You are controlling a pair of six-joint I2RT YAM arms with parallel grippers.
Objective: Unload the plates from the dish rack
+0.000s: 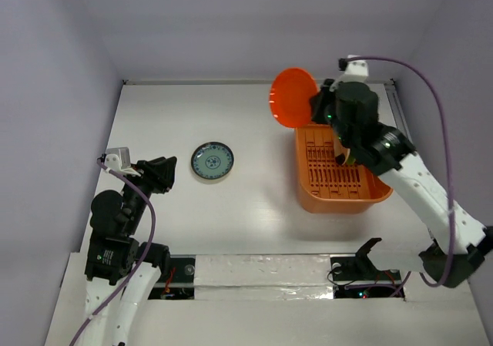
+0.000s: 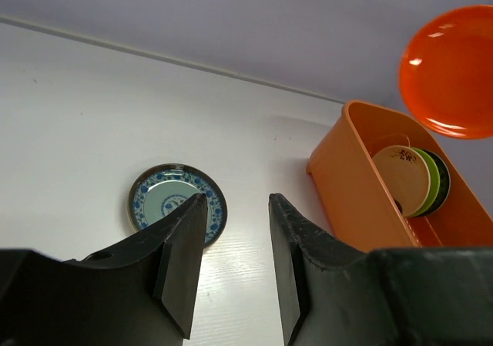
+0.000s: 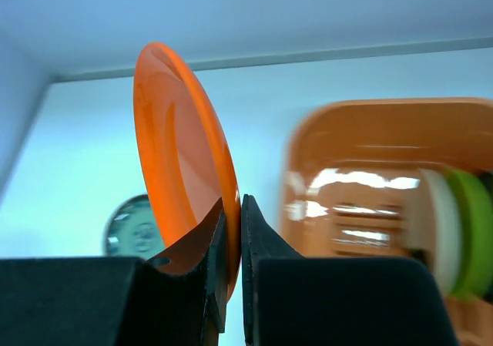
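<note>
The right gripper [image 3: 231,207] pinches the rim of an orange-red plate [image 3: 173,176], its two fingers pressed tight on either face, and holds the plate on edge in the air above the far left corner of the dish rack [image 1: 343,205]. The orange tub sits on the right side of the white table [image 1: 254,230], and three more plates stand upright at one end of it: a cream plate [image 2: 400,178], a yellow-green plate [image 2: 430,183] and a dark plate [image 2: 444,188], packed face to face. On the left side of the table, well apart from the rack, a blue-white patterned plate [image 1: 212,161] lies flat. The left gripper [image 2: 236,203] hangs near it with its jaws spread and nothing between them.
</note>
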